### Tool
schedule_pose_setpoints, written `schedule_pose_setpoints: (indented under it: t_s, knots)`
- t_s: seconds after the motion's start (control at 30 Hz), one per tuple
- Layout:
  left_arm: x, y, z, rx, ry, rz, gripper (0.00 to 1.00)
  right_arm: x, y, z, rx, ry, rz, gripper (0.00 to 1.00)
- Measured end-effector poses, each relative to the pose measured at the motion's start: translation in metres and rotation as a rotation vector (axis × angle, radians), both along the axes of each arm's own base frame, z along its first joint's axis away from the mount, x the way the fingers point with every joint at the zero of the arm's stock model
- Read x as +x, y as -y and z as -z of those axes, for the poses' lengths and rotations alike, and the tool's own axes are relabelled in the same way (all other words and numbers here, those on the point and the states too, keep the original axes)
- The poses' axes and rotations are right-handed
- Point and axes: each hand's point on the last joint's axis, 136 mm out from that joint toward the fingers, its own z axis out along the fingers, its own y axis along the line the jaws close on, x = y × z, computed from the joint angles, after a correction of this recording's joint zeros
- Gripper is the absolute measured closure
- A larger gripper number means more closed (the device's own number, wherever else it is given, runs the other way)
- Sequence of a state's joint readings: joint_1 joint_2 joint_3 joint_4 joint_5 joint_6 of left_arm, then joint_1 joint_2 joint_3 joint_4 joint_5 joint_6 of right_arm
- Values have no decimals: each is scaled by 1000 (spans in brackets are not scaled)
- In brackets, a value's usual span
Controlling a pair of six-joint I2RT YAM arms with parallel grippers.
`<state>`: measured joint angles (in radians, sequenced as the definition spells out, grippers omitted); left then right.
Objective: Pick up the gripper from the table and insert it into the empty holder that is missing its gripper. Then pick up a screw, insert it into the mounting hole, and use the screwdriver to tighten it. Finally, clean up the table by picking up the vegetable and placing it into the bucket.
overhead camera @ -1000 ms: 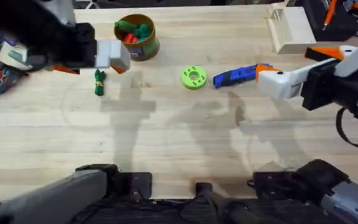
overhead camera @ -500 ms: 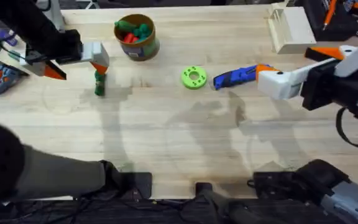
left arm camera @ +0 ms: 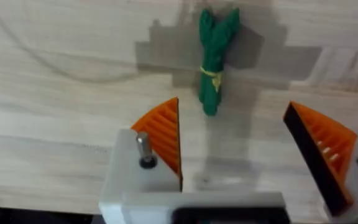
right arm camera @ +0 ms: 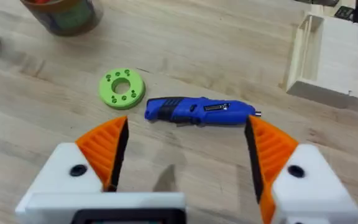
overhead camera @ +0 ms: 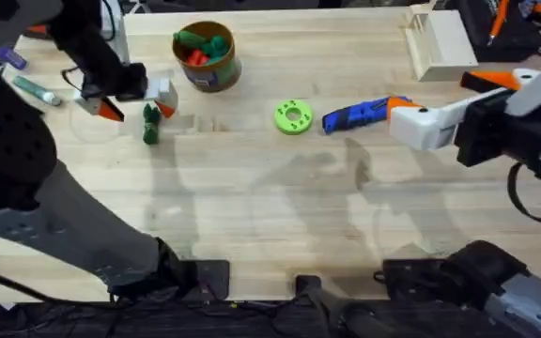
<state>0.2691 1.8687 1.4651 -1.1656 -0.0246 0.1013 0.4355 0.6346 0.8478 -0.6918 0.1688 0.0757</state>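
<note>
The vegetable point(overhead camera: 150, 125), a small dark green tied bundle, lies on the table left of the bucket point(overhead camera: 208, 58); it also shows in the left wrist view point(left arm camera: 213, 59). My left gripper point(overhead camera: 139, 109) point(left arm camera: 235, 146) hovers open just over its far end, with nothing between the orange pads point(left arm camera: 163, 134). A metal screw point(left arm camera: 143, 149) sticks out of one white finger mount. The blue screwdriver point(overhead camera: 358, 114) point(right arm camera: 197, 111) lies right of centre. My right gripper point(overhead camera: 435, 96) point(right arm camera: 185, 149) is open to the right of it. The loose gripper piece and the empty holder are out of view.
The bucket point(right arm camera: 64, 14) holds red and green toy pieces. A lime-green disc point(overhead camera: 293, 116) point(right arm camera: 122, 88) lies between the bucket and the screwdriver. A pale wooden box point(overhead camera: 438, 42) point(right arm camera: 325, 56) stands at the far right. A marker point(overhead camera: 36, 89) lies at the left edge.
My left arm has swung and turned, bringing its open gripper down close over the vegetable. The right arm and the table's things have not moved.
</note>
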Motion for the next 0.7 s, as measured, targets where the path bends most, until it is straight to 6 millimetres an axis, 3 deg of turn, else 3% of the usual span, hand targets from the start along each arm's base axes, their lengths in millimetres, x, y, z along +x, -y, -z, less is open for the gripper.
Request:
schedule_pose_setpoints:
  t_s: [0.23, 0.4, 0.53, 0.7]
  knots:
    - [9, -4, 29, 20, 50, 8, 15, 0, 0, 0, 0, 0, 0, 10]
    - [-8, -1, 50, -16, -7, 16, 14, 0, 0, 0, 0, 0, 0, 10]
    - [-6, -3, 50, -27, 8, 28, 4, 0, 0, 0, 0, 0, 1, 10]
    - [-5, -3, 49, -29, 14, 49, 73, 0, 0, 0, -2, 0, 2, 10]
